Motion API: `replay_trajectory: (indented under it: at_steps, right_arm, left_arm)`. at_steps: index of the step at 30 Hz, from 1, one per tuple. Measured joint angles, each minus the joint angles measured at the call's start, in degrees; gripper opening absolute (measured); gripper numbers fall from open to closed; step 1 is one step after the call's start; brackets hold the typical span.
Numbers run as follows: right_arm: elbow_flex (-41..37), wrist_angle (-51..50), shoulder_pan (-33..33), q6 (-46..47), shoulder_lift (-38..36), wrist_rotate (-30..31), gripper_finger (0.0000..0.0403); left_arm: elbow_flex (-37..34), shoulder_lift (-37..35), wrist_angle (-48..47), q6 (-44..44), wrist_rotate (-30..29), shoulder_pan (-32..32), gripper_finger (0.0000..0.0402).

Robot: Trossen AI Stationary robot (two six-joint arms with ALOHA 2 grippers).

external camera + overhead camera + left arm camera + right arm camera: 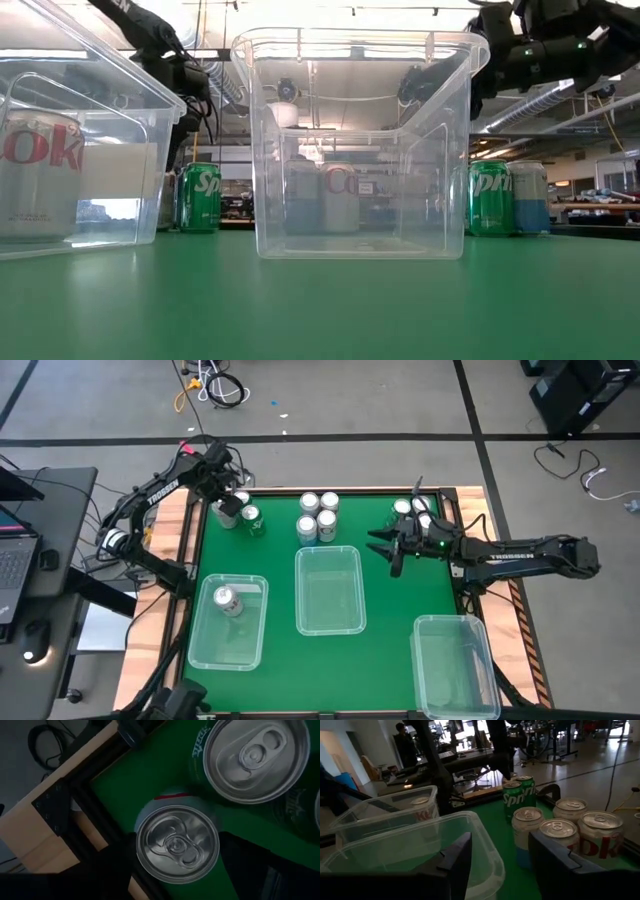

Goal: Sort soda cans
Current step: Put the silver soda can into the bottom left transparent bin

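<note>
A silver-white soda can with a red stripe stands upright at the mat's far left, and my left gripper comes down over it, not yet shut on it. A green can stands right beside it. Several more cans are grouped behind the middle bin. Another group stands at the far right. One silver can stands in the left bin. My right gripper hovers level and open between the middle bin and the right group, nothing between its fingers. My left gripper is open over the top of the silver-white can, one dark finger on each side. The fingers come from above, pointing steeply down. The can stays upright on the mat.
A third clear bin sits at the near right corner. The table's wooden and black frame runs close beside the can below my left gripper. In the right wrist view, green cans and silver-topped cans stand ahead, with the middle bin's rim close by.
</note>
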Motion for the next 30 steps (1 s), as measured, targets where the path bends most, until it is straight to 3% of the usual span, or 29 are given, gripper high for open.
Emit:
replay_trajectory:
  at_steps: [12, 19, 30]
  right_arm:
    - [0.0, 0.0, 0.9, -0.5, 0.0, 0.1, 0.0189]
    - [0.0, 0.1, 0.9, -0.4, 0.0, 0.1, 0.0206]
    - [0.0, 0.4, 0.9, -0.1, 0.0, 0.3, 0.0239]
  left_arm:
    - [-0.2, 0.1, -1.7, 1.4, 0.7, -0.1, 0.0282]
    - [2.4, 0.4, -10.0, 3.1, 1.7, -0.3, 0.0282]
    - [-1.9, -0.1, 0.3, 2.6, 2.0, -0.3, 0.0282]
